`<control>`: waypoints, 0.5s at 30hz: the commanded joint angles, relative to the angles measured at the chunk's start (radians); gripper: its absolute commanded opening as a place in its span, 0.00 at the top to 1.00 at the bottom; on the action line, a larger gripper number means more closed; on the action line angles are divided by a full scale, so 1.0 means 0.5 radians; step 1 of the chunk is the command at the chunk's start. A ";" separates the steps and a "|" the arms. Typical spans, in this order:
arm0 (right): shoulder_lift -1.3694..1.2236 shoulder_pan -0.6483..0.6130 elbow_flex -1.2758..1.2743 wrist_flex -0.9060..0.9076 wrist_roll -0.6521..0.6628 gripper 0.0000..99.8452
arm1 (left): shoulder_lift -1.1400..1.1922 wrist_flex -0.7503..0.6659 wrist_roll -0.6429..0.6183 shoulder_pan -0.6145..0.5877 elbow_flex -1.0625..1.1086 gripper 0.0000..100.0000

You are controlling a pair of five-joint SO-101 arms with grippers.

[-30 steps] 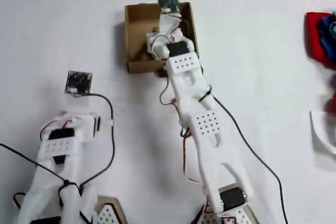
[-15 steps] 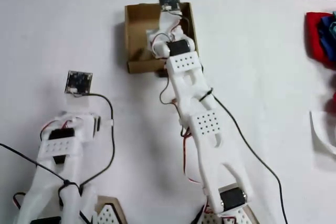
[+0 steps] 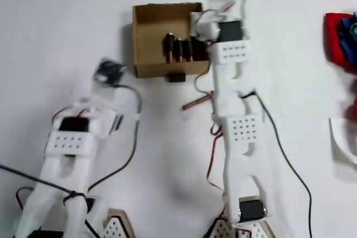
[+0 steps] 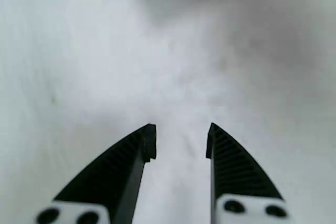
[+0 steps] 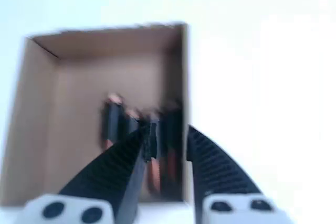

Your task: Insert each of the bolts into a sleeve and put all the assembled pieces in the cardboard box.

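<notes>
White table, box near its far edge.
Several assembled pieces stand side by side against the box's right wall. A black sleeve lies just outside the near wall, and a copper bolt lies loose nearer the arms, beside the right arm. The right gripper hangs above the pieces, jaws slightly parted and empty. The left gripper hovers over bare table left of the box, jaws open, holding nothing. A red cloth lies at the table's right edge.
</notes>
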State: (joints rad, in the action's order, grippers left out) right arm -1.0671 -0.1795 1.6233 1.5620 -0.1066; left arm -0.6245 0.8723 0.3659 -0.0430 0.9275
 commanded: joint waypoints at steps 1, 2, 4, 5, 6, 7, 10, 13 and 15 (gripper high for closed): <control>0.265 0.115 0.074 0.413 0.144 0.81 | 0.080 0.264 0.203 0.285 -0.425 0.82; 0.299 0.140 0.049 0.428 0.199 0.78 | 0.160 0.325 0.261 0.331 -0.517 0.81; 0.373 0.244 -0.034 0.425 0.325 0.78 | 0.387 0.460 0.393 0.371 -0.710 0.77; 0.425 0.284 -0.086 0.425 0.374 0.79 | 0.525 0.546 0.451 0.371 -0.812 0.74; 0.486 0.318 -0.166 0.425 0.411 0.80 | 0.669 0.644 0.509 0.359 -0.913 0.72; 0.557 0.345 -0.273 0.425 0.439 0.81 | 0.813 0.740 0.546 0.328 -1.014 0.71; 0.867 0.367 -0.764 0.425 0.485 0.82 | 1.197 0.908 0.568 0.221 -1.247 0.73; 1.275 0.311 -1.476 0.422 0.482 0.81 | 1.430 0.921 0.568 0.190 -1.395 0.78; 1.530 0.256 -1.955 0.410 0.482 0.81 | 1.498 0.921 0.568 0.221 -1.484 0.79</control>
State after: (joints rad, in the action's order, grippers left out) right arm -0.5424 -0.0199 0.9897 1.7476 0.1266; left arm 0.0813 1.3188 0.6406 0.0644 0.2785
